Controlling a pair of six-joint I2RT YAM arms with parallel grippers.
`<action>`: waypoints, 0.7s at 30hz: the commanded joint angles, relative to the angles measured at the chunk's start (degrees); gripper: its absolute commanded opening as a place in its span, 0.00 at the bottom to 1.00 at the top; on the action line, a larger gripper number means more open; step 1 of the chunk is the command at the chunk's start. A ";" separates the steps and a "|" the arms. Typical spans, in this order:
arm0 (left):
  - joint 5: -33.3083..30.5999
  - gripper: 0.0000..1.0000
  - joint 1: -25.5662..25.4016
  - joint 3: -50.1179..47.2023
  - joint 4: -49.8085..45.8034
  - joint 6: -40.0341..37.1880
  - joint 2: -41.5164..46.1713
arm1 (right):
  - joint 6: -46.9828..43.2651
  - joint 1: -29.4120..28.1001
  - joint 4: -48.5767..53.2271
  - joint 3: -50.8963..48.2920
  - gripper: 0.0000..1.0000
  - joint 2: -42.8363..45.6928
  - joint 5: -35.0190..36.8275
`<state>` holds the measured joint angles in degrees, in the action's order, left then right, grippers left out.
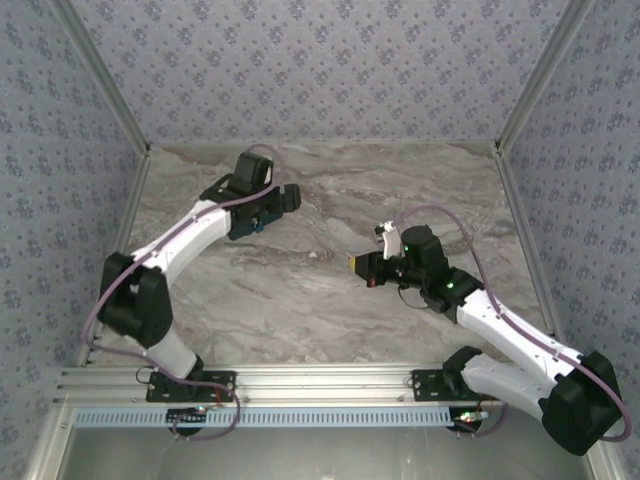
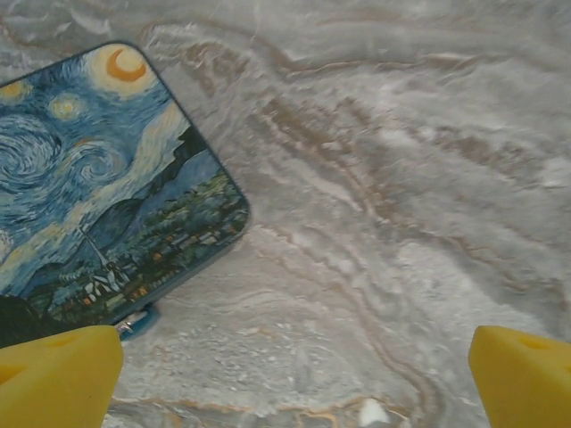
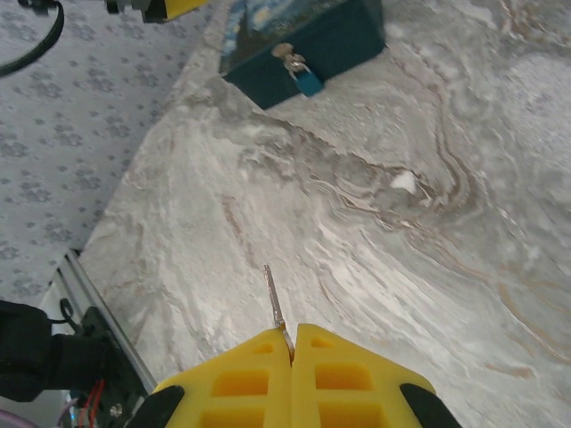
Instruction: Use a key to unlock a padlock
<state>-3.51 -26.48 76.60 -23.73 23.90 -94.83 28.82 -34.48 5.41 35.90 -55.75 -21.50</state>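
Observation:
The tiny blue padlock (image 3: 308,82) hangs from a silvery hasp (image 3: 285,55) on the front wall of the starry-night painted box (image 3: 335,40). In the left wrist view a bit of the padlock (image 2: 138,323) peeps out below the box (image 2: 98,178). My left gripper (image 2: 294,348) hovers beside the box, open wide, with bare table between its yellow fingers (image 2: 53,374). My right gripper (image 3: 293,337) is shut on the key (image 3: 273,299), whose thin metal blade sticks out forward, well short of the padlock. From above, the left gripper (image 1: 288,197) and right gripper (image 1: 358,267) stand apart.
The marbled table (image 1: 330,310) is bounded by patterned walls (image 1: 320,60) at the back and both sides. A metal rail (image 1: 300,385) runs along the near edge. A small white speck (image 3: 403,182) lies on the table between key and box.

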 commanded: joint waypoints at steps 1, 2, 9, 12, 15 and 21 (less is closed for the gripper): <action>-2.50 0.99 1.29 6.00 -4.91 -3.29 -4.43 | -1.93 0.31 3.95 -0.36 0.00 1.16 2.40; -2.56 0.99 1.49 7.43 -5.51 -3.69 -6.12 | -1.93 0.33 4.29 -0.32 0.00 1.24 2.59; -3.46 0.99 1.52 17.01 -9.33 -6.97 -15.77 | -1.84 0.29 5.30 -0.57 0.00 1.43 2.91; -2.86 0.99 1.56 20.60 -10.96 -7.63 -19.27 | -1.62 0.28 5.27 -0.79 0.00 1.43 3.06; -2.51 0.99 1.56 23.38 -12.09 -8.08 -22.12 | -1.57 0.29 5.41 -0.66 0.00 1.32 3.04; -0.76 0.99 1.35 25.23 -12.87 -8.17 -24.88 | -1.69 0.38 6.11 -0.45 0.00 1.40 3.08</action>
<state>-5.39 -24.86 99.70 -33.93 16.95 -118.89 27.97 -34.48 9.87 35.44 -55.24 -19.20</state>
